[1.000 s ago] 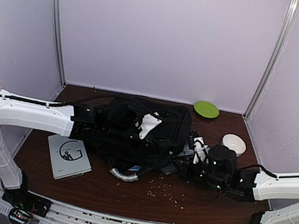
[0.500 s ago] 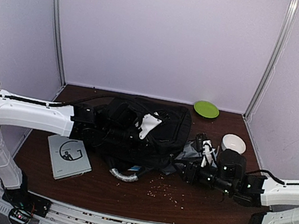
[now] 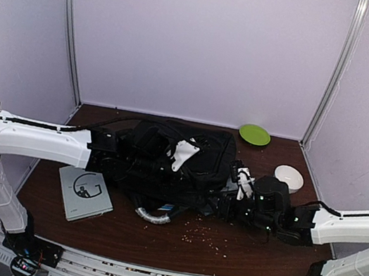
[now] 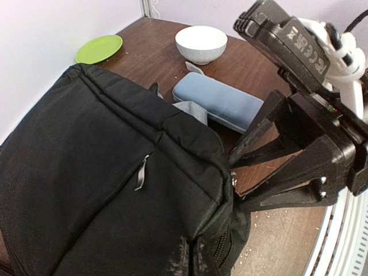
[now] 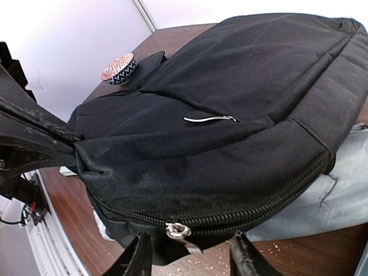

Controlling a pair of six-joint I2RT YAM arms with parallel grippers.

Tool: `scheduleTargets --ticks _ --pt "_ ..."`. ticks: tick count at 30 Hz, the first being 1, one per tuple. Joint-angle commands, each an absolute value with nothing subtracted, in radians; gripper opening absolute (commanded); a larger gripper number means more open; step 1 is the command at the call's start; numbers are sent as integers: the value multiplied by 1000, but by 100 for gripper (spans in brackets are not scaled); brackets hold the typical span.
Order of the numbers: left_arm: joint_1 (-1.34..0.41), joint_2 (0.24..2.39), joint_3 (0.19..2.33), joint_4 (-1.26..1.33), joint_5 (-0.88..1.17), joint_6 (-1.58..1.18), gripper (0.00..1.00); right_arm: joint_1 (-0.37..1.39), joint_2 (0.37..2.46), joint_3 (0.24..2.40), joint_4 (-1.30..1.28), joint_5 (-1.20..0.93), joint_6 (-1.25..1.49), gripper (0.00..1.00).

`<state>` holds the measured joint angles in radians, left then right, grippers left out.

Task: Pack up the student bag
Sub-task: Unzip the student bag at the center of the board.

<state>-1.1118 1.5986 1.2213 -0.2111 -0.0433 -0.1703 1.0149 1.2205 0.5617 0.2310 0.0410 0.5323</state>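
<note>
Table (image 3: 152,239): dark wood, walled booth on three sides.

Student bag (image 4: 115,172): lies flat at mid-table, toward the back, between the two arms. It fills most of both wrist views and is cut off by the frame edges in both. From overhead it is a black mass with its outline hard to trace.

Left gripper (image 5: 73,145): reaches in from the left. Its jaws are pressed together on a pinch of fabric at the bag's near corner. Black on black overhead, so this is only clear from the right wrist view.

Right gripper (image 4: 237,179): at the bag's right edge, with its jaws apart and one on either side of the zip pull.

Grey book (image 3: 84,194): flat near the front left, beside the bag, partly under the left arm.

Light-blue pencil case (image 4: 221,103): right of the bag, its near end hidden behind the right gripper. The pale patch under the bag in the right wrist view is a light-grey cloth.

White bowl (image 4: 200,43) and green plate (image 4: 99,49): back right, apart from the bag.

Patterned cup (image 5: 119,68): behind the bag, lower part hidden.

Metal zip pull (image 5: 179,232): sits between the right jaws, no contact visible.

Crumbs (image 3: 206,236): scattered in front of the bag
</note>
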Motion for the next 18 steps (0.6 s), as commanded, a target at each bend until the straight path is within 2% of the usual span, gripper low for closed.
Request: scheduleTargets --ticks 1,10,18 --pt "-1118 1550 1270 -134 -21 -179 0 1019 1255 616 239 40 554 39" --pt "-1118 1542 1262 -128 -39 -173 0 1019 1259 597 281 -45 550 21" --pt "-1118 1548 1262 -126 -48 -170 0 1019 1242 558 297 -100 554 11"
